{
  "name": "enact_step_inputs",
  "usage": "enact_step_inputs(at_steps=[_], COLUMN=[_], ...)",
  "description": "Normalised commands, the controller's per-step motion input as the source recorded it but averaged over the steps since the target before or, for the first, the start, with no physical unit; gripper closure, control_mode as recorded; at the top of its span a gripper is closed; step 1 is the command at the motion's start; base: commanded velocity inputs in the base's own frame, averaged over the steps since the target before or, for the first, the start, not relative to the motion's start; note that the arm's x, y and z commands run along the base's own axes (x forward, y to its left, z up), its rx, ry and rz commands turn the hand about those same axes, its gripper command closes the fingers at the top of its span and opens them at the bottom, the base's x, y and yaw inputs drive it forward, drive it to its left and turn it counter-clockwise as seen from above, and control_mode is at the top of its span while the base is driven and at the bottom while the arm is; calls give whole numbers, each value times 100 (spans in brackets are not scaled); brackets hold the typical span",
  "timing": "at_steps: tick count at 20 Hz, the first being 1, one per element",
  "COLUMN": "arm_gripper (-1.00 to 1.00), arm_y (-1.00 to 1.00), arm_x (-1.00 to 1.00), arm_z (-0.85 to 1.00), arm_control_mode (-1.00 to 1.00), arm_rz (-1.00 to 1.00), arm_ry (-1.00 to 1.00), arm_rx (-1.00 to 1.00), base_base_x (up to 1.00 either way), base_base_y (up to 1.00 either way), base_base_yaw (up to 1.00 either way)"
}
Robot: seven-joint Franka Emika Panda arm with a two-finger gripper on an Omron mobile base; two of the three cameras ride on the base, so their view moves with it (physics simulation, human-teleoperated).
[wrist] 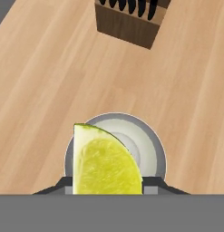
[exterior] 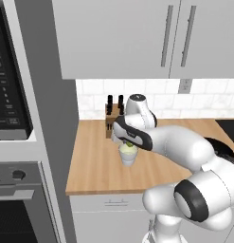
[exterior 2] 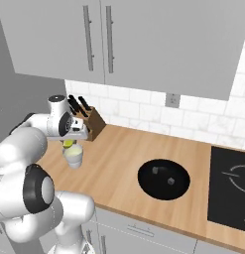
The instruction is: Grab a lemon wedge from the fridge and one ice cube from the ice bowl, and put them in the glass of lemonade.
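Lemon wedge (wrist: 104, 166) sits clamped in my gripper (wrist: 106, 183), directly above the glass of lemonade (exterior: 128, 155) beside the knife block (exterior 2: 92, 122).

Glossy white rounded arm (exterior: 184, 147) – bulbous segments, dark grey joint bands

The wooden surface (exterior 2: 124, 163) runs in front of me along the white tiled wall. On it, right under my reach, stands the glass of lemonade (exterior: 128, 155), a small pale tumbler. Just behind it, toward the wall, sits the wooden knife block (exterior 2: 92, 122) with dark handles sticking up. Farther to my right lies a round black ice bowl (exterior 2: 163, 179) holding a couple of cubes, and past that a black cooktop (exterior 2: 229, 188) is set in.
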Motion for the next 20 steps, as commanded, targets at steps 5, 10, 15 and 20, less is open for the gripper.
enact_step_inputs(at_steps=[5, 10, 15, 20], arm_gripper=[100, 100, -100, -100], arm_y=[0, 0, 0, 0], arm_x=[0, 0, 0, 0], arm_z=[-11, -5, 0, 0], arm_control_mode=[-100, -100, -100, -100], arm_rz=[0, 0, 0, 0], arm_ry=[0, 0, 0, 0], arm_rx=[0, 0, 0, 0], base_base_x=[0, 0, 0, 0], base_base_y=[0, 0, 0, 0], base_base_yaw=[0, 0, 0, 0])
